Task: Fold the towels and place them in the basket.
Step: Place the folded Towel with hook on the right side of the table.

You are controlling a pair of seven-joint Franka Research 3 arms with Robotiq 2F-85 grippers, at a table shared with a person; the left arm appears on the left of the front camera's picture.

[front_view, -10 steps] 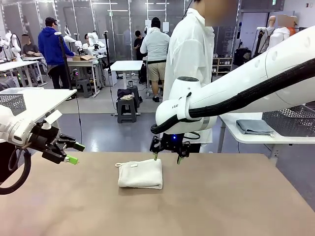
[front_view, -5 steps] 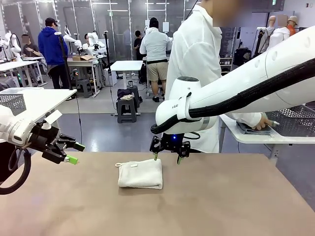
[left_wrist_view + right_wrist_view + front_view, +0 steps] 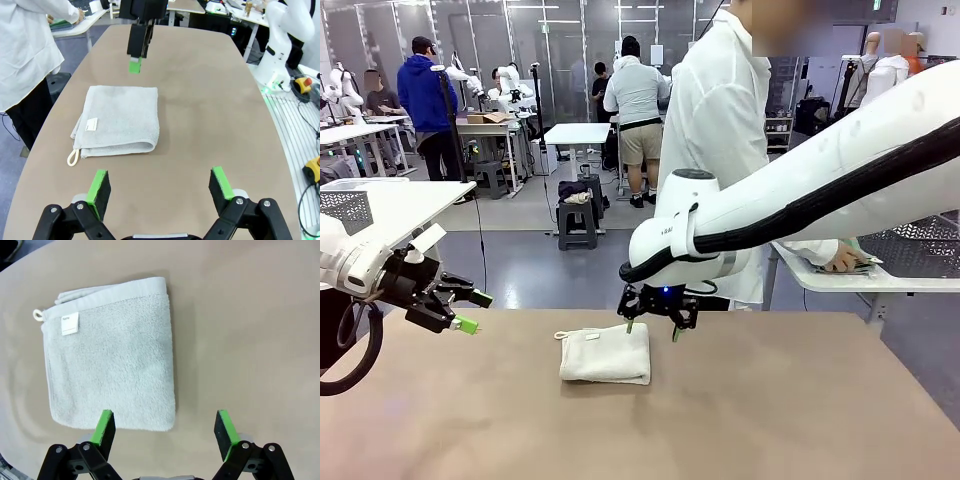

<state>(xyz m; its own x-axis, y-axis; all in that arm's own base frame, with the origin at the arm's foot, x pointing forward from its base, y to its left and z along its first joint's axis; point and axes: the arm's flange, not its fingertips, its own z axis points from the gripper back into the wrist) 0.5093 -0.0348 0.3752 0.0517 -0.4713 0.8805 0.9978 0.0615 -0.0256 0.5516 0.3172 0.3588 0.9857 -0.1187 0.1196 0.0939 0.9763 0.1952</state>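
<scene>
One cream-white towel (image 3: 606, 353) lies on the desk (image 3: 770, 420), left of centre, folded into a compact rectangle. Its corner loop (image 3: 37, 314) and sewn label (image 3: 70, 323) sit at the end toward the robot's left. The fold appears finished, and the item is judged ready for transfer.

The right gripper (image 3: 650, 325) hangs just above the towel's far right corner, jaws apart with nothing between them. In the right wrist view one finger stands over the towel's margin and the other over bare desk. That position suits straddling the folded side for a pick-up.

The left gripper (image 3: 473, 311) sits at the desk's left edge, off the surface, jaws likewise apart and empty, and points toward the towel. It is judged to be standing clear so the right arm has room.

The basket (image 3: 912, 245), dark and mesh-walled, stands on a white side table (image 3: 820, 283) beyond the desk on the robot's right, well apart from the towel. Its contents cannot be determined from this angle. A person (image 3: 720, 130) in a white coat leans at that table with a hand (image 3: 840, 260) on a flat item beside the basket, which is too covered to identify.

No towel is confirmed in the basket, and delivery will require a long carry to the right.
</scene>
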